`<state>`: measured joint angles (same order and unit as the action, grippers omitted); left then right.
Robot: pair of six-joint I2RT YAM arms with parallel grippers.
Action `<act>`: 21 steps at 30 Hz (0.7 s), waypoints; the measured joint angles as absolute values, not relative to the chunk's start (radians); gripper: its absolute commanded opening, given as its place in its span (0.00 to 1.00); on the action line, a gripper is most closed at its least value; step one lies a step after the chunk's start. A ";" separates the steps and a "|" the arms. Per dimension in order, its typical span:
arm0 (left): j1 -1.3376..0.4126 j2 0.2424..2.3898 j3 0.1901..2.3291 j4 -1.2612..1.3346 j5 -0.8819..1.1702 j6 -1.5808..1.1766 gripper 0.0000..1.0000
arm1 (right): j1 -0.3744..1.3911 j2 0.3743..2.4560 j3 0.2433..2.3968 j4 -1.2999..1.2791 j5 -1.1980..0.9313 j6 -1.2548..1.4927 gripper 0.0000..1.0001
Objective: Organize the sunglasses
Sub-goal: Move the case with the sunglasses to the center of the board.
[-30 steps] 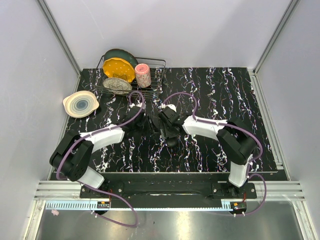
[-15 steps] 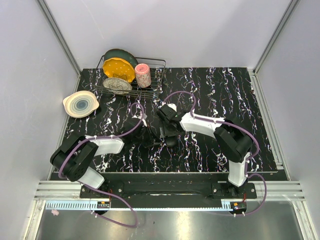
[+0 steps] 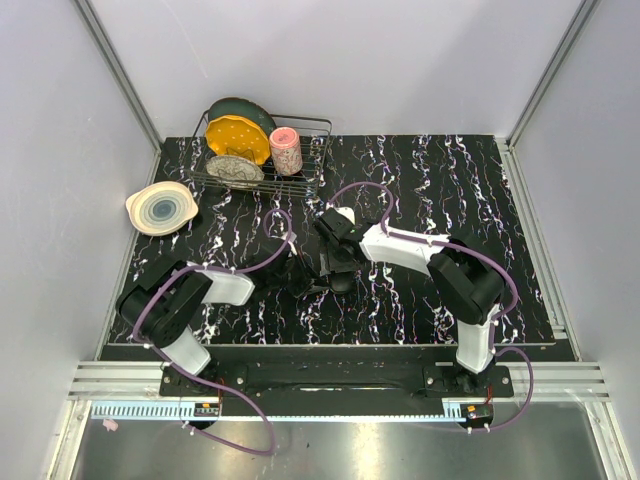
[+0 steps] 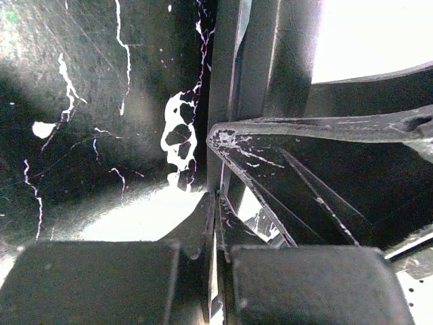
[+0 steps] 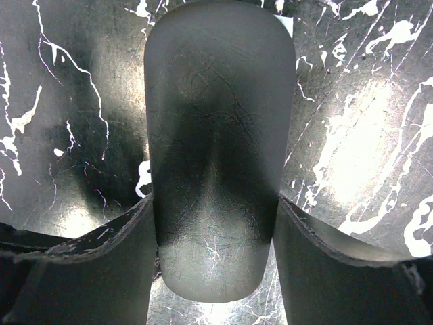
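Right fingers (image 5: 101,271) are clamped on both long sides of the closed black glasses case (image 5: 216,135), which lies flat on the marbled black surface (image 3: 450,200) about mid-table, pretty much where both arms meet in the top view. Left fingers (image 4: 193,230) are right up next to that spot and squeezed nearly together, with just a thin slit between them. I honestly can't tell if anything is pinched in there. I can't spot the sunglasses in any view, so no idea where they are. Dish rack (image 3: 310,150) and a bowl (image 3: 160,208) sit off at the far left.
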<state>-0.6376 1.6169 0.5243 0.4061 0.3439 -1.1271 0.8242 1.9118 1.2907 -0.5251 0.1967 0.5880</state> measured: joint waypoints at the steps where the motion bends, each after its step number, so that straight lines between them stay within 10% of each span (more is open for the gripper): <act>1: -0.638 1.619 0.524 0.408 0.345 -1.128 0.00 | 0.824 1.912 1.291 -0.525 0.197 0.588 0.00; 8: -0.637 1.631 0.521 0.441 0.357 -1.139 0.00 | 0.820 1.912 1.290 -0.527 0.192 0.585 0.06; 21: -0.593 1.251 0.459 0.231 0.225 -1.031 0.00 | 0.820 1.885 1.243 -0.471 0.201 0.598 0.65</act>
